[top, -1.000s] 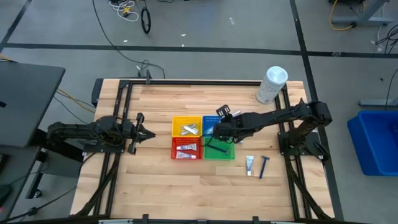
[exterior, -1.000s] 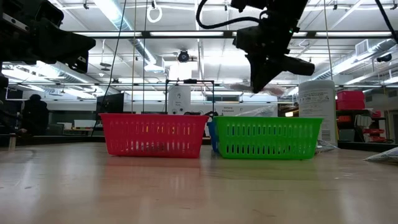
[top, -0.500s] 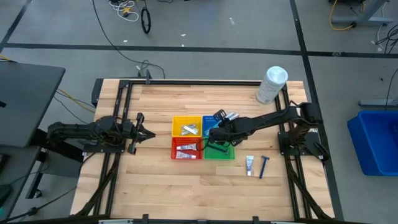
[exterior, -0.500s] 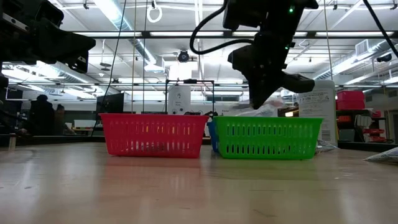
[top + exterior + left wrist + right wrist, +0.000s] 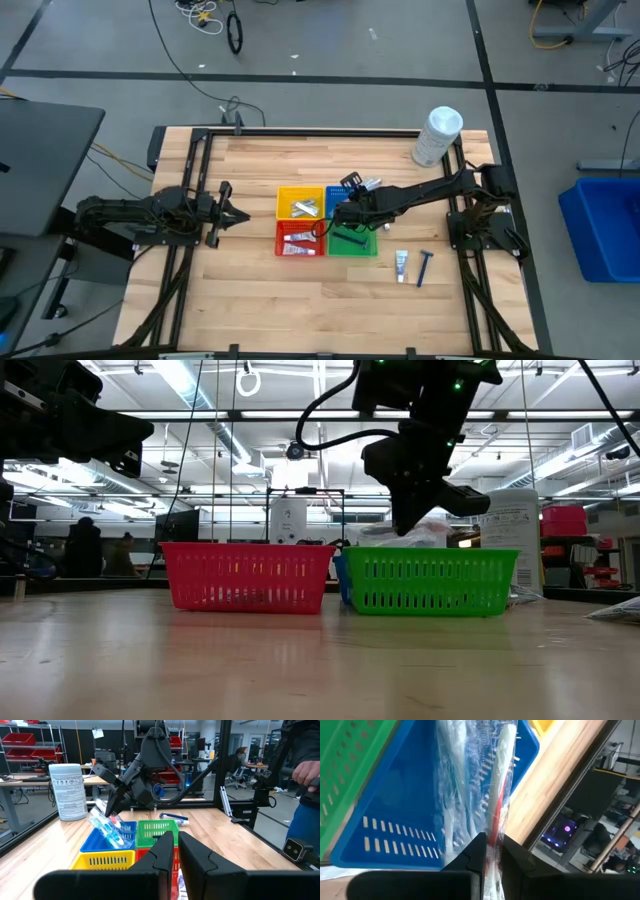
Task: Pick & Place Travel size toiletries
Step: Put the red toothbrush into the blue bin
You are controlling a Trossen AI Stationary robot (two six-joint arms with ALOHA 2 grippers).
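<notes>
My right gripper [image 5: 340, 211] reaches from the table's right over the blue basket [image 5: 338, 196] and is shut on a toothbrush in a clear wrapper [image 5: 107, 826]. In the right wrist view the wrapped toothbrush [image 5: 496, 780] stretches out over the blue basket [image 5: 395, 810]. A small white tube [image 5: 401, 264] and a dark razor [image 5: 424, 267] lie flat on the table near its right front. At the table's left, my left gripper [image 5: 236, 215] is shut, level and touching nothing. My right gripper pinches one end of the toothbrush's wrapper [image 5: 493, 827] between its two fingers. The fingers slant down from the table's right side and lie along the packet. The packet sticks out past the fingertips, above the blue basket; whether its free end touches the basket I cannot tell.
Four baskets stand together mid-table: yellow [image 5: 301, 202] with silvery packets, red [image 5: 300, 240] with tubes, green [image 5: 352, 241] with a dark razor, and the blue one. A large white container [image 5: 437, 136] stands at the far right corner. People show in the room beyond.
My right gripper has sunk and gone a little toward the table's left, carrying the wrapped toothbrush down toward the blue basket. It stays shut on the packet.
</notes>
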